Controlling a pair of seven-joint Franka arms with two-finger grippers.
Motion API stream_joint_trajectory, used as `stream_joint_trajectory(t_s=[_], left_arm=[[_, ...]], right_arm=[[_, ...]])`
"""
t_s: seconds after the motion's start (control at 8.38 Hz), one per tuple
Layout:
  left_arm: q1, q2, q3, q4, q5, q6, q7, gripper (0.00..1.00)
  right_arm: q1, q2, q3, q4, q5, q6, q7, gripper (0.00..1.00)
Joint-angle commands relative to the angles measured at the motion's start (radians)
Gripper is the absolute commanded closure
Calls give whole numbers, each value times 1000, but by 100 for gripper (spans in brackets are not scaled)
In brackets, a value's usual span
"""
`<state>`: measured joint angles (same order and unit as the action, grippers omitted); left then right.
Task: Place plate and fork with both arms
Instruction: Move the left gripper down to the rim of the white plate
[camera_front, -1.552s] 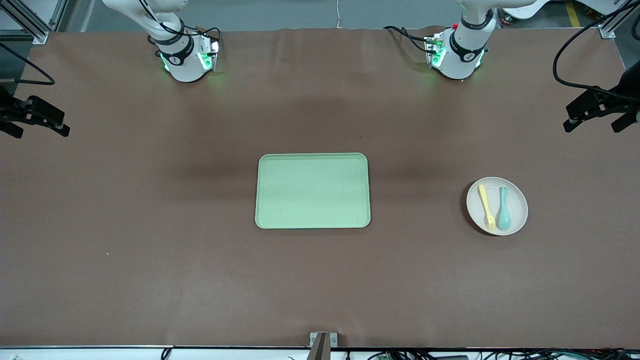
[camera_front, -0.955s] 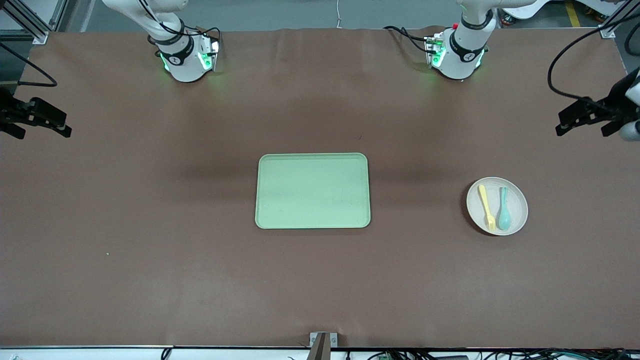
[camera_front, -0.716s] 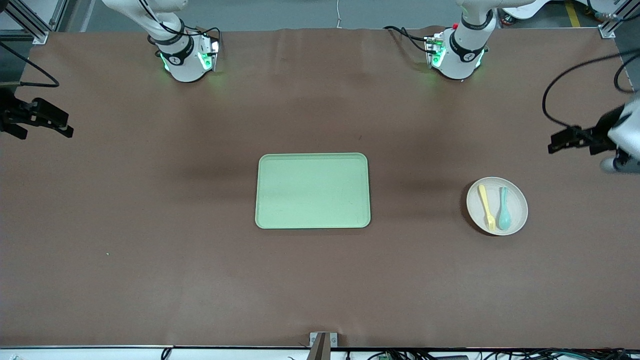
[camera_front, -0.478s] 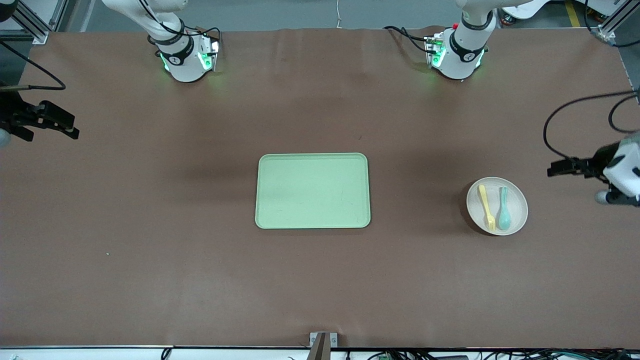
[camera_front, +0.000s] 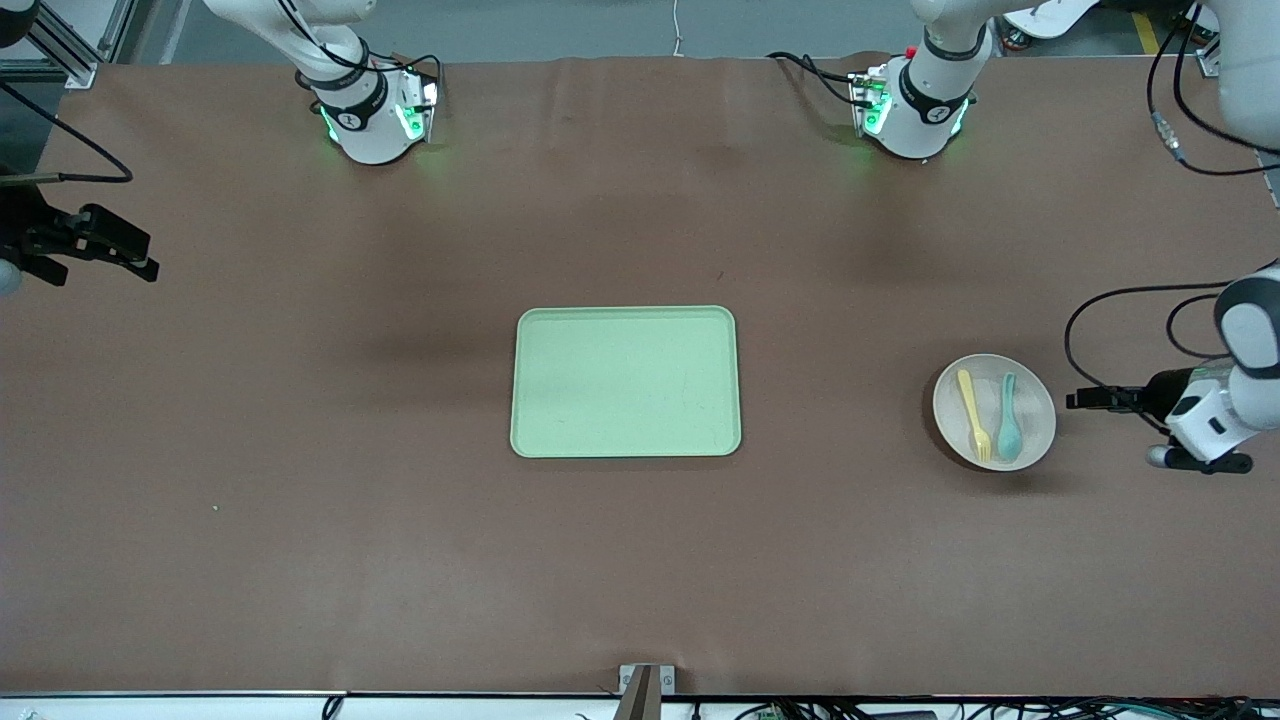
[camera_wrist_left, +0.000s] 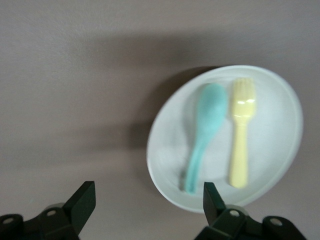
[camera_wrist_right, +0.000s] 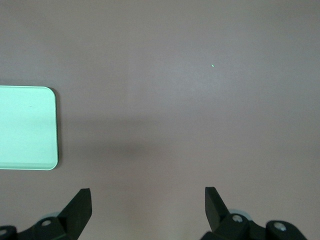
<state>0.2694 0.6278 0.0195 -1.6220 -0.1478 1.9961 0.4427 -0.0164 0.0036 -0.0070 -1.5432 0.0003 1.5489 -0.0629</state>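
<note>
Left tool (camera_front: 1082, 399) now beside plate (camera_front: 1040, 432).

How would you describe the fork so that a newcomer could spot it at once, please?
Find the green tray mid-table, then look toward the left arm's end for the round pale plate. Two utensils lie on it side by side: the fork is the pale yellow one with tines, not the teal spoon.

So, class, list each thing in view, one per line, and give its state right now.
plate: on the table, not on the tray
fork: lying on the plate
spoon: lying on the plate beside the fork
tray: bare, mid-table
left end effector: open, beside the plate
right end effector: open, waiting at the table's end
</note>
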Motion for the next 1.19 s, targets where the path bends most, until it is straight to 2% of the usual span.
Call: stream_joint_trajectory(t_s=[0.0, 0.36, 0.6, 1.07], left_arm=[[16, 76, -7, 31, -38, 47, 65, 28], [11, 98, -9, 30, -53, 53, 67, 47], [10, 98, -10, 30, -55, 53, 67, 65], [5, 98, -21, 30, -85, 53, 67, 91]], right_arm=[[4, -13, 1, -18, -13, 11, 18, 0], [4, -11, 1, -18, -13, 13, 18, 0], [6, -11, 1, -18, -13, 13, 18, 0], [7, -11, 1, -18, -14, 13, 18, 0]])
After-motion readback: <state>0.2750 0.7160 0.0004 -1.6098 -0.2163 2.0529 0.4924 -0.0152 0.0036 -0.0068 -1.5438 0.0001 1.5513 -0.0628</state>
